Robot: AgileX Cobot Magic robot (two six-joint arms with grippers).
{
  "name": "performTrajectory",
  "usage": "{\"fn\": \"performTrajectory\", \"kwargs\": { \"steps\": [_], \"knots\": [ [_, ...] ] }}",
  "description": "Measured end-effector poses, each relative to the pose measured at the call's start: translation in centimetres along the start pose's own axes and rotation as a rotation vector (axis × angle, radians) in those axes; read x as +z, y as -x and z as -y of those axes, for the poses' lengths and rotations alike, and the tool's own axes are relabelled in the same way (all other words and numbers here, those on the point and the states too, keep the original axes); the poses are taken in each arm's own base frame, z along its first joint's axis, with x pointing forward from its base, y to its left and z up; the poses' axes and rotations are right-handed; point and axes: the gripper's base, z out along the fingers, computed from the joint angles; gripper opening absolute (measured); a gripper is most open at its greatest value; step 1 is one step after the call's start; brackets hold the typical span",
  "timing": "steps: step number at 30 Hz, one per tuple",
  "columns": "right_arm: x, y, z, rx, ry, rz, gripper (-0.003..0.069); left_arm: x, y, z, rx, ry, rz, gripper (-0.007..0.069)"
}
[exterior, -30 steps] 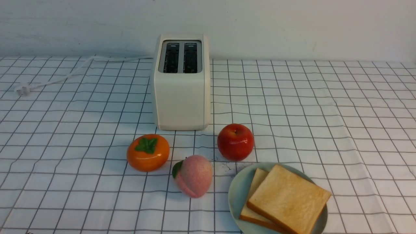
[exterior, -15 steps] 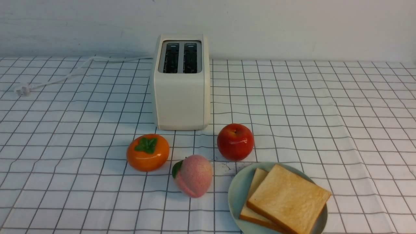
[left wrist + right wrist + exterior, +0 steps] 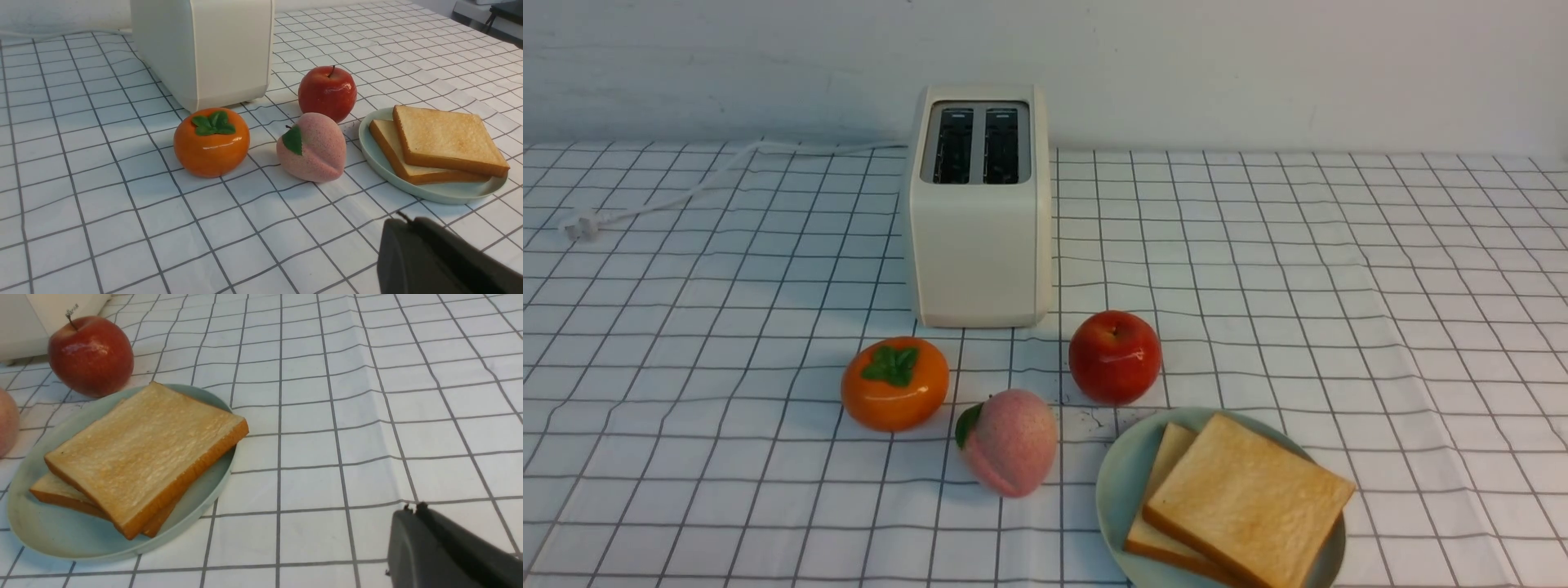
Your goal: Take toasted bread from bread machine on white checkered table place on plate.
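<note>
Nothing has moved: both golden square toast slices [image 3: 1245, 498] lie stacked on the mint-green round plate [image 3: 1115, 490], near the cream boxy toaster [image 3: 978, 220], on the white grid-cloth desk [image 3: 1380, 286]; each hand is shut.

The left gripper [image 3: 445, 261] and the right gripper [image 3: 449, 551] each show only as a dark corner piece cut off by the frame edge, jaws shut. Neither arm appears in the front view. The plate [image 3: 1123, 482] is clipped by the front view's bottom edge, along with the near corner of the toasted bread [image 3: 1245, 498]. The lower slice is mostly hidden under the upper one. Beside the plate, the peach [image 3: 6, 422] is cut off in the right wrist view. The bread machine [image 3: 204, 49] loses its top in the left wrist view.
</note>
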Motion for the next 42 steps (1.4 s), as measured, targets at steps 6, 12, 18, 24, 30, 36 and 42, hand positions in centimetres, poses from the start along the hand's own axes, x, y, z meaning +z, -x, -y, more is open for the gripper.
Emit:
{"fn": "performTrajectory", "kwargs": {
  "steps": [6,12,18,24,30,36,42],
  "knots": [
    [0.0,0.0,0.0,0.001,0.0,0.0,-0.0015,0.0,0.0,0.0,0.0,0.0,0.0,-0.0008],
    [0.0,0.0,0.0,0.003,0.0,0.001,-0.001,0.3,-0.5,0.0,0.001,-0.002,-0.01,-0.0003],
    [0.0,0.0,0.0,0.003,0.0,0.001,-0.001,0.9,-1.8,-0.2,-0.039,0.049,-0.001,-0.0013],
    [0.0,0.0,0.0,0.003,0.0,0.001,-0.0005,1.1,-1.7,-1.2,-0.2,0.256,0.14,-0.0013],
    [0.0,0.0,0.0,0.003,0.0,0.001,0.0,1.9,-4.8,-2.2,-0.305,0.374,0.18,-0.0013],
    [0.0,0.0,0.0,0.005,0.0,0.001,0.0001,2.0,-7.1,-2.0,-0.347,0.382,-0.006,-0.0013],
    [0.0,0.0,0.0,0.006,0.0,0.001,0.0003,2.0,-7.4,-1.9,-0.369,0.384,-0.026,-0.0013]
  ]
}}
